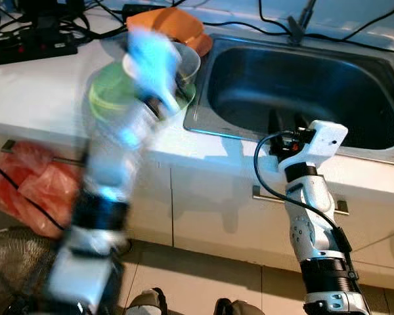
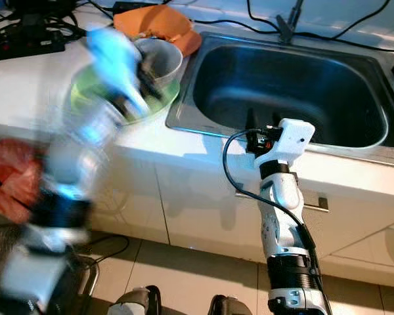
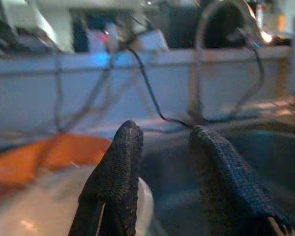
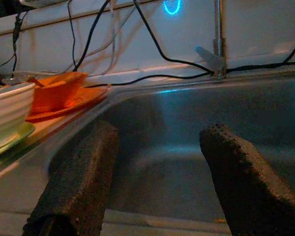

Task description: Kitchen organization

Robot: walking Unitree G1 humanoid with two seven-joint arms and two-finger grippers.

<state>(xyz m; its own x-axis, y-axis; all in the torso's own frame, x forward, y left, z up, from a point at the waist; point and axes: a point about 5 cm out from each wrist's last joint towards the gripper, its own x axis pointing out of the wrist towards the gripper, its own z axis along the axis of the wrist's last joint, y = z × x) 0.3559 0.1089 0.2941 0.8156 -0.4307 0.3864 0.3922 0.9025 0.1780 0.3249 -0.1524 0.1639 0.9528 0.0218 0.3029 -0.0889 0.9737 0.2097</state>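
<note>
**Two end effectors at the sink and the stacked dishes**

The right end effector (image 4: 157,187) reaches over the front rim of the steel sink (image 1: 354,141), its two black fingers (image 4: 76,189) spread wide with nothing between them, pointing into the basin. Behind it the white wrist housing sits just above the rim, and the silver right arm (image 1: 312,236) rises almost upright from below, in front of the cabinet doors (image 1: 210,203), with a black cable looping off the wrist.

The left end effector (image 3: 162,182) is raised over the pale bowl (image 1: 184,62), its fingers (image 3: 115,182) set narrowly apart and holding nothing. The left arm (image 1: 108,190) slants up from the lower left and is heavily blurred in the head views, so its outline is hard to make out.

The bowl stands on a green plate (image 1: 102,98) on the white worktop (image 1: 33,85), just left of the sink. An orange dish (image 1: 177,26) lies behind the bowl, touching the sink's corner. Black cables (image 1: 249,26) trail along the back of the worktop. A red plastic bag (image 1: 33,184) hangs below the worktop edge at left.
</note>
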